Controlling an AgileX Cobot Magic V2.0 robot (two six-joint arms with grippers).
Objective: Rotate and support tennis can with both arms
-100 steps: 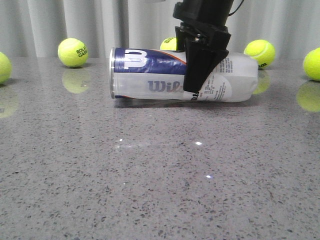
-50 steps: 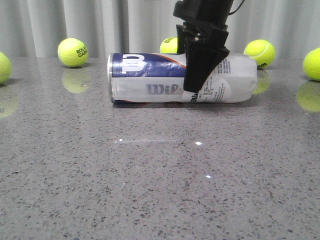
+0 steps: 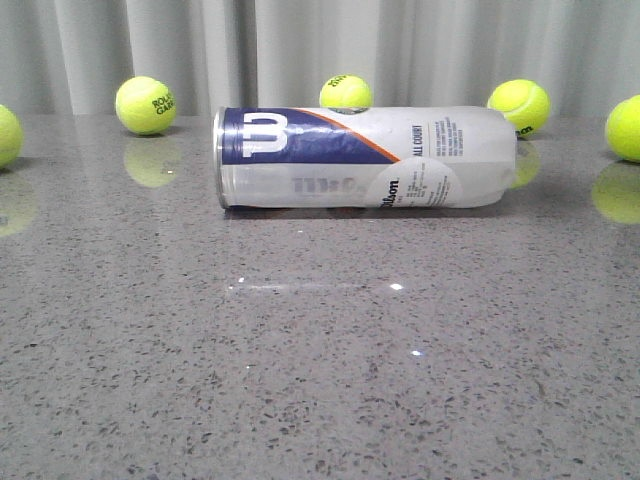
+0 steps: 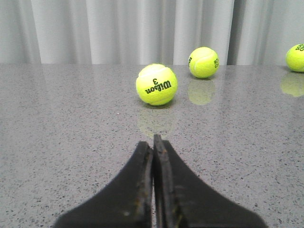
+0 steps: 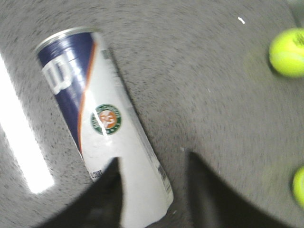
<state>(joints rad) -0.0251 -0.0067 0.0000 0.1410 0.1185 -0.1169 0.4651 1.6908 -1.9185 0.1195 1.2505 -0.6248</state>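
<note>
The tennis can (image 3: 360, 158) lies on its side on the grey table (image 3: 320, 380), silver rim to the left, navy W panel and orange stripe facing up. No gripper shows in the front view. In the blurred right wrist view the can (image 5: 107, 123) lies below with its round badge up. My right gripper (image 5: 153, 159) is open above the can's plain end, not touching it. My left gripper (image 4: 153, 140) is shut and empty, low over bare table, away from the can, which is out of that view.
Yellow-green tennis balls stand along the back of the table (image 3: 146, 104) (image 3: 346, 92) (image 3: 519, 105), with more at both side edges (image 3: 625, 127) (image 3: 5, 135). A ball lies ahead of my left gripper. Grey curtains hang behind.
My right gripper, which was shut around the can's middle, has let go and risen out of the front view. The can has rolled, so its label has turned.
</note>
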